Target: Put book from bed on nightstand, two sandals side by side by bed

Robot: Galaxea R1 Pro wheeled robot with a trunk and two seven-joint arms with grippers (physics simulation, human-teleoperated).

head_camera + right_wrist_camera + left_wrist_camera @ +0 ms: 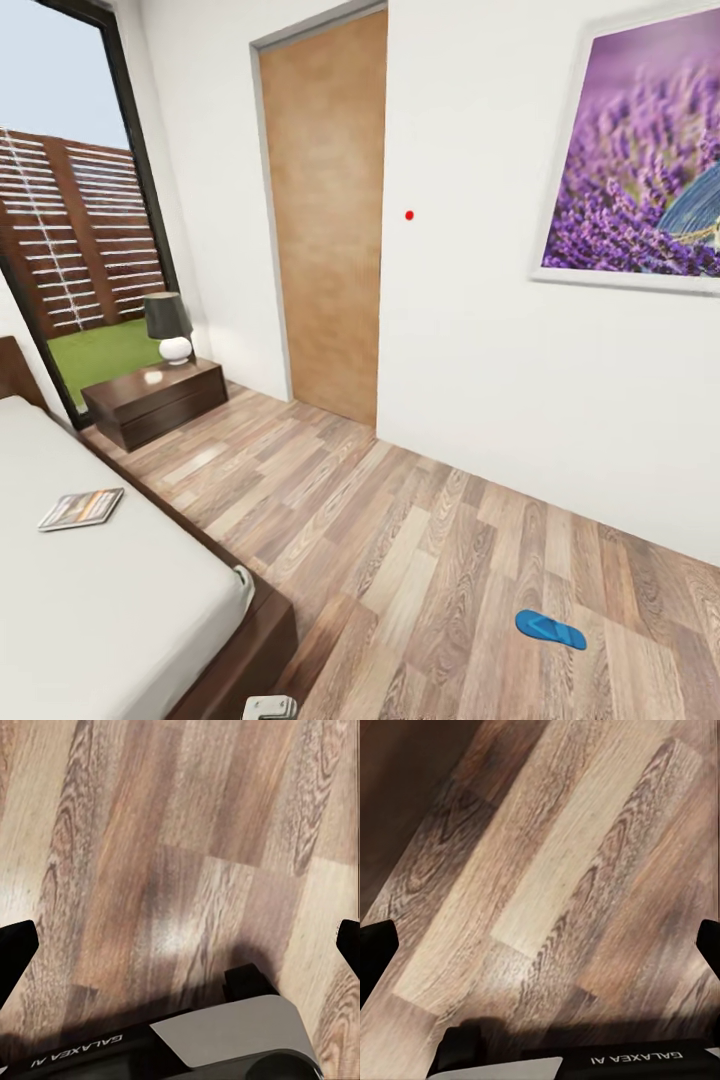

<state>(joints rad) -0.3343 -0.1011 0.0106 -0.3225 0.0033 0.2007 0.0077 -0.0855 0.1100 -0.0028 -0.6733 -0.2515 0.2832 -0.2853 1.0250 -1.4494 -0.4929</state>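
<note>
The book point(80, 508) lies flat on the pale-grey mattress of the bed point(110, 600) at the lower left, close to the bed's side edge. Beyond the bed, a dark-brown nightstand point(155, 400) stands by the window with a lamp on it. One blue sandal point(550, 629) lies on the wood floor at the lower right, well away from the bed. The other sandal is out of view. My left gripper point(540, 949) hangs open over bare floor planks. The right gripper point(180, 945) is open too, with only floor between its fingers.
A wooden door point(325, 220) is shut in the white wall ahead, and a purple flower picture point(640, 160) hangs to its right. A tall black-framed window point(80, 220) is at the left. Wood-plank floor point(400, 520) stretches between bed and wall.
</note>
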